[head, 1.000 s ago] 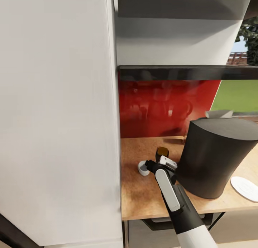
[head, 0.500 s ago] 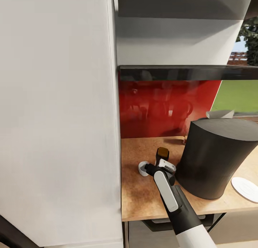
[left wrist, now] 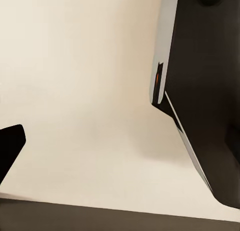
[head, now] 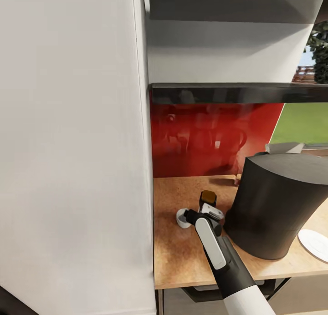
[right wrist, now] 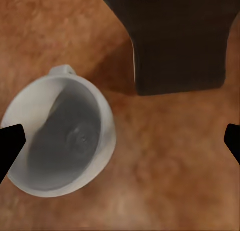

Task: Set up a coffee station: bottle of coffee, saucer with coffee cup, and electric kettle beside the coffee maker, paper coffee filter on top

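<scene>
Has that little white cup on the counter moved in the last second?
No. The cup sits at the same spot on the cork countertop beside the white wall panel; the slight shift is the camera's.

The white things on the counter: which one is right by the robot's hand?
The coffee cup, the small round one with a handle, sits right beside the right gripper. The flat white saucer lies far off, past the coffee maker.
</scene>
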